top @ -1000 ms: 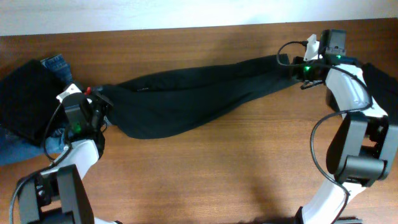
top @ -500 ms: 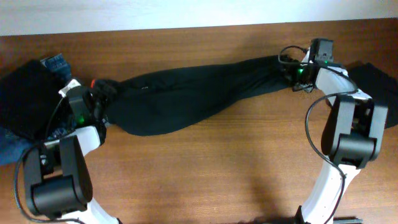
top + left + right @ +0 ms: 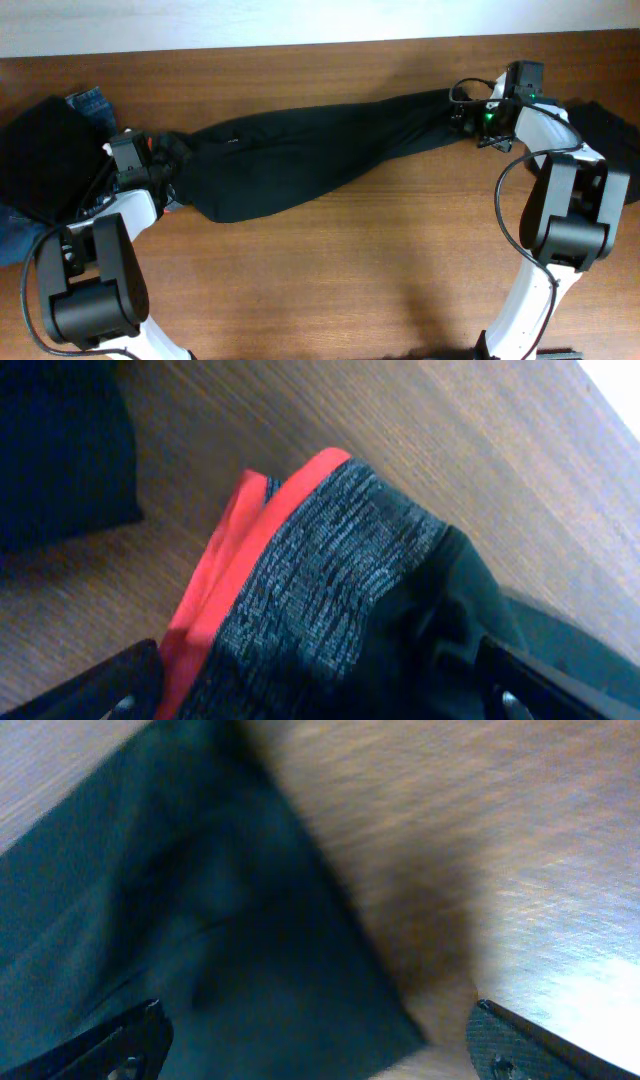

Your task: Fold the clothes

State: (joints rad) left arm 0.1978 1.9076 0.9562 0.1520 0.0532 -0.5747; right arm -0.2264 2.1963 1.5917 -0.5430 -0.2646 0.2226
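The clothes [image 3: 300,160], black trousers, lie stretched in a long band across the wooden table. My left gripper [image 3: 158,160] is at the waist end. In the left wrist view, the grey waistband [image 3: 330,580] with its red trim [image 3: 215,580] lies between the fingers of that open gripper [image 3: 320,698], not pinched. My right gripper [image 3: 463,113] is at the leg end. In the right wrist view its fingers stand wide apart, so the gripper [image 3: 320,1055] is open over the dark leg cloth [image 3: 200,920], and bare wood shows beside the hem.
A black garment [image 3: 40,160] and blue denim jeans [image 3: 90,100] lie piled at the far left, close behind my left arm. Another dark cloth [image 3: 610,130] sits at the right edge. The table's back edge [image 3: 300,47] runs along the top.
Both grippers have gone from shut to wide open and let go of the trousers. The left one moved down towards the table, and the trousers rest slack on the table.
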